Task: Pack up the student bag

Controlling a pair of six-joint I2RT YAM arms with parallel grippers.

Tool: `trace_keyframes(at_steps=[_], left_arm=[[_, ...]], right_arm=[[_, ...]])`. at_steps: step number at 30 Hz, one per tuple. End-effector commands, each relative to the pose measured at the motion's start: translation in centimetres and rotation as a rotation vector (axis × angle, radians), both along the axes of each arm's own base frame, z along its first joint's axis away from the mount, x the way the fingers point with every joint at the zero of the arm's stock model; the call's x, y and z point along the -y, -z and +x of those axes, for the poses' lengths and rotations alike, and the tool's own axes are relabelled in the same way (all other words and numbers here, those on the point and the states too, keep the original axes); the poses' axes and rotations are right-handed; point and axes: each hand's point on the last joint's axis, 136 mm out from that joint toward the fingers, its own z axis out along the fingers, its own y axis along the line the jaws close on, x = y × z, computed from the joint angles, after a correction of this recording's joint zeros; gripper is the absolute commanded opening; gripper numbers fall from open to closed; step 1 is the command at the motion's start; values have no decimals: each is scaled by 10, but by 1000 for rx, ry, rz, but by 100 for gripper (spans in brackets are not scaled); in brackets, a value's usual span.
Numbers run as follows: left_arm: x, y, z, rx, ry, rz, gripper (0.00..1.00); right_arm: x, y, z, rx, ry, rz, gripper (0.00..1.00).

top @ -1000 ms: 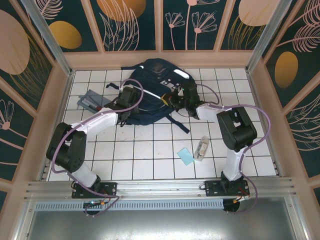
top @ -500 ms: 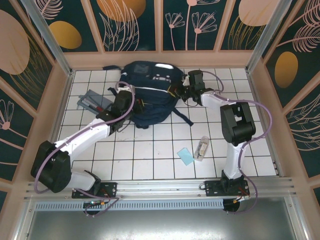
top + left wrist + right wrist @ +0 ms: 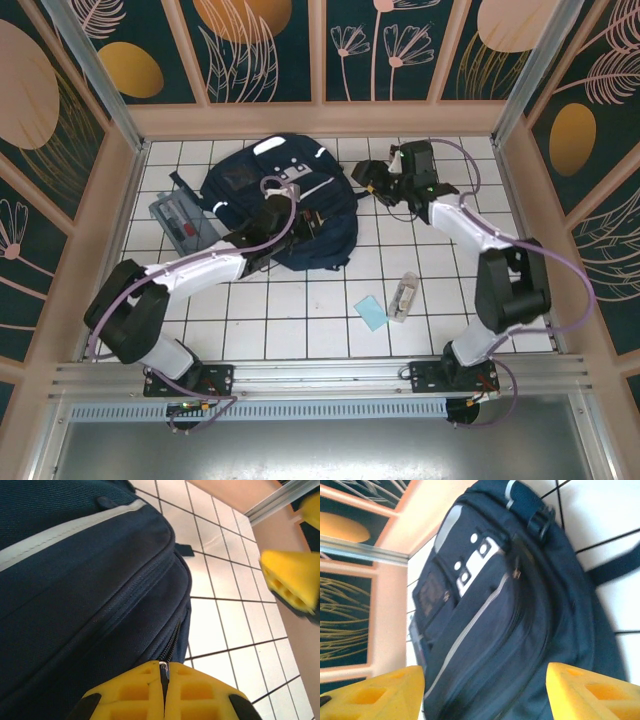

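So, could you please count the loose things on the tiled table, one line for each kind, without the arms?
Student bag: 1
Grey pouch: 1
Light blue flat card: 1
Small clear container: 1
Total: 4

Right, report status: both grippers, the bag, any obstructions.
Left gripper shut at the student bag zipper. Right gripper open, off the bag. Grey pouch beside bag; blue card and clear container lie apart.
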Motion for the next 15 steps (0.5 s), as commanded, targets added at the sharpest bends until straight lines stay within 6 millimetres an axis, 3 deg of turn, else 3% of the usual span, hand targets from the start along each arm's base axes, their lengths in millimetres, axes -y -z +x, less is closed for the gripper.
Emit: trace_keyframes(at_steps=[1, 2, 6, 11, 13, 14, 15], left_arm=[[25, -38, 14, 104, 36, -125, 0], [31, -50, 17, 121, 47, -145, 0], [34, -52, 12, 120, 79, -142, 0], [31, -61, 3, 133, 100, -149, 0], [27, -50, -4, 114, 106, -140, 0], [26, -48, -6, 108, 109, -137, 0], [26, -47, -8, 104, 114, -137, 0]], right_arm=[[-9, 23, -28, -110, -5, 86, 66], [-14, 26, -32, -123, -8, 123, 66], [-43, 39, -34, -180, -49, 223, 66], [-70, 58, -17, -220, -77, 251, 67], [-75, 61, -10, -213, -70, 283, 59], [-76, 64, -7, -218, -63, 288, 49], [-77, 67, -4, -218, -59, 290, 30]])
